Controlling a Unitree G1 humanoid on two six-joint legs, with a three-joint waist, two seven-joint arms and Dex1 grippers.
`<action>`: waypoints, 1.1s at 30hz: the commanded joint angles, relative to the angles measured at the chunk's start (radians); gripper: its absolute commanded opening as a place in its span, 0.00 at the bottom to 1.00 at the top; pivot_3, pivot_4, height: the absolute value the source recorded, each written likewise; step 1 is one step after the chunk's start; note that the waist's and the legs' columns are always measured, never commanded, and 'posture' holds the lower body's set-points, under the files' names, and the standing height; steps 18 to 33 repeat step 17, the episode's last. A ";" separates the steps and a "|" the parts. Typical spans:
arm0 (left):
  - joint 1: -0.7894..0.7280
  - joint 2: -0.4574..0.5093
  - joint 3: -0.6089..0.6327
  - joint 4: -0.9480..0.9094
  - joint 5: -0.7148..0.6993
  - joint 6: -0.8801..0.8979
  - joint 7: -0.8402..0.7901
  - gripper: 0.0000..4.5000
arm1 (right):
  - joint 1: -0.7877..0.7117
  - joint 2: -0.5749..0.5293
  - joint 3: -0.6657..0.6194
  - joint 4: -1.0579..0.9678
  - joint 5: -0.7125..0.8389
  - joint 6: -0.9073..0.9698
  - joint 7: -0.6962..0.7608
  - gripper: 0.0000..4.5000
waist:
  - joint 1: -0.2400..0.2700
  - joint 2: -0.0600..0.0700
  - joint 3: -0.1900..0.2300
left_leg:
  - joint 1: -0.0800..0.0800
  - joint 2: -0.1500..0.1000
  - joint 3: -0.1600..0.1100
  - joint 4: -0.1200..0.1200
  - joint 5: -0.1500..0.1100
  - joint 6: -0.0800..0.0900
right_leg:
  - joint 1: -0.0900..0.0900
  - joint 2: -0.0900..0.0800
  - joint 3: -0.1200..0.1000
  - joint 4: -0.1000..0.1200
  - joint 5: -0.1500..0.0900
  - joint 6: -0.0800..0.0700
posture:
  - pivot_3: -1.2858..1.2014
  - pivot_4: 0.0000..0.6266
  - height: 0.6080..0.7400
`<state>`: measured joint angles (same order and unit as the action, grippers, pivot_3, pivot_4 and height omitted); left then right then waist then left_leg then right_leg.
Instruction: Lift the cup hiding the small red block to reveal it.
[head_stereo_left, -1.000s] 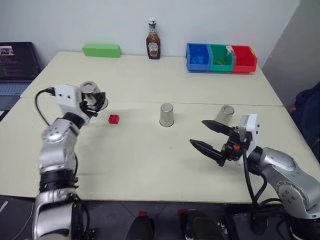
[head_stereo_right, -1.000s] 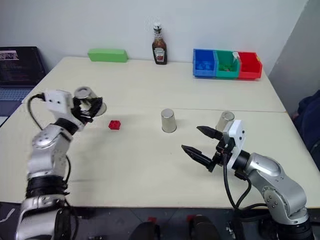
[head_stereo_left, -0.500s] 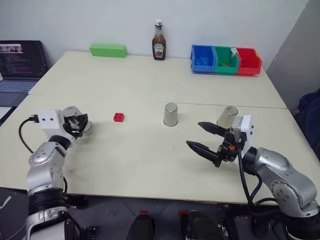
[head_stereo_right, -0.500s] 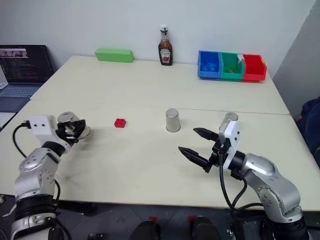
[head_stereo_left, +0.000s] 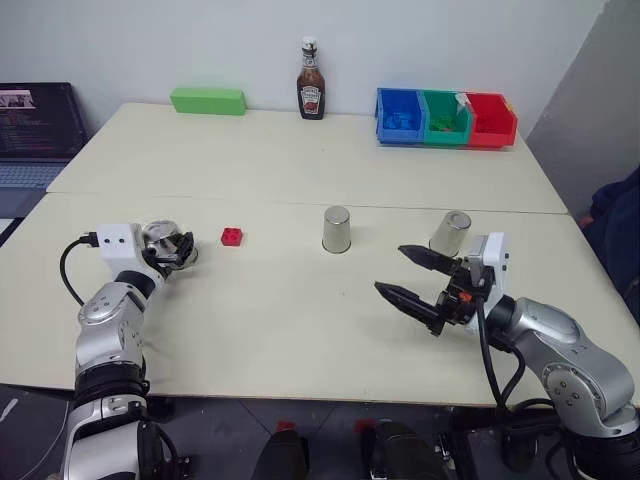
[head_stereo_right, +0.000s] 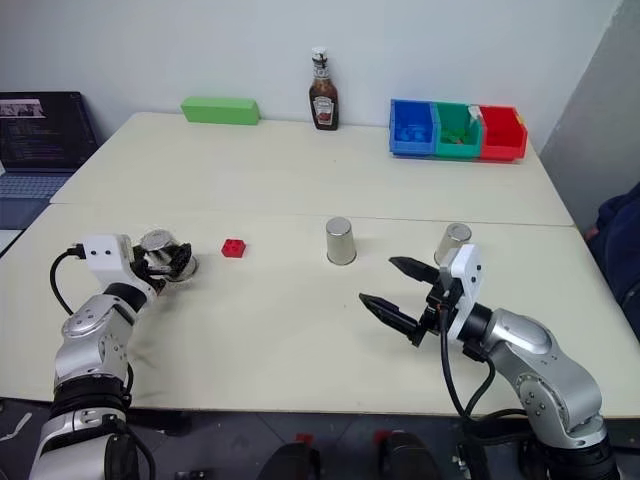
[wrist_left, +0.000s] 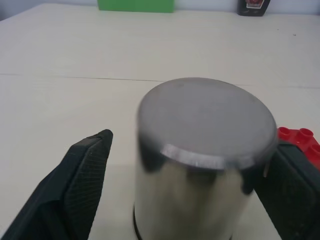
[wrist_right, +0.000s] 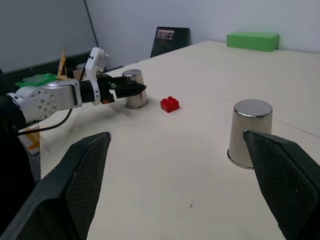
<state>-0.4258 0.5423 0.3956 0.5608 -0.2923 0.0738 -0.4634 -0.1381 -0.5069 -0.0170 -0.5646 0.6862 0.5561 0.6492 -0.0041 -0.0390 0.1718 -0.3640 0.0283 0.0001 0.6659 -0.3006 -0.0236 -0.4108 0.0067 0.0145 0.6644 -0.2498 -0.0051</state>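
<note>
An upturned silver cup (head_stereo_left: 160, 240) stands on the table at the left, with my left gripper (head_stereo_left: 181, 249) open around it and its fingers (wrist_left: 82, 172) standing off the cup's sides. The small red block (head_stereo_left: 232, 236) lies uncovered on the table just right of that cup. Two more silver cups stand upturned, one (head_stereo_left: 336, 229) at the table's middle and one (head_stereo_left: 452, 232) to the right. My right gripper (head_stereo_left: 391, 269) hovers open and empty in front of the right cup, pointing left.
Along the table's far edge are a green box (head_stereo_left: 207, 100), a sauce bottle (head_stereo_left: 309, 93) and blue, green and red bins (head_stereo_left: 445, 117). A laptop (head_stereo_left: 35, 130) sits off the far left. A seam (head_stereo_left: 400, 208) crosses the tabletop behind the cups.
My left gripper came down and left with the cup, set it on the table left of the red block, and opened. The right arm stayed still.
</note>
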 joint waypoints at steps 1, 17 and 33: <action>0.081 0.006 0.009 -0.154 -0.027 0.038 -0.007 0.99 | -0.007 -0.008 -0.022 -0.041 0.000 -0.013 -0.011 1.00 | -0.002 0.000 0.000 | 0.000 0.000 0.000 0.000 0.000 0.000 | 0.000 0.000 0.000 0.000 0.000 0.000 | 0.52 0.24 1.00; 0.714 -0.045 0.086 -1.195 -0.281 0.508 0.099 0.99 | 0.229 -0.059 -0.128 -0.176 0.030 0.044 -0.117 1.00 | 0.008 0.002 0.001 | 0.003 0.000 0.003 0.000 0.001 0.001 | 0.005 -0.005 -0.002 -0.001 -0.005 0.003 | 0.52 0.24 1.00; 0.714 -0.045 0.086 -1.195 -0.281 0.508 0.099 0.99 | 0.229 -0.059 -0.128 -0.176 0.030 0.044 -0.117 1.00 | 0.008 0.002 0.001 | 0.003 0.000 0.003 0.000 0.001 0.001 | 0.005 -0.005 -0.002 -0.001 -0.005 0.003 | 0.52 0.24 1.00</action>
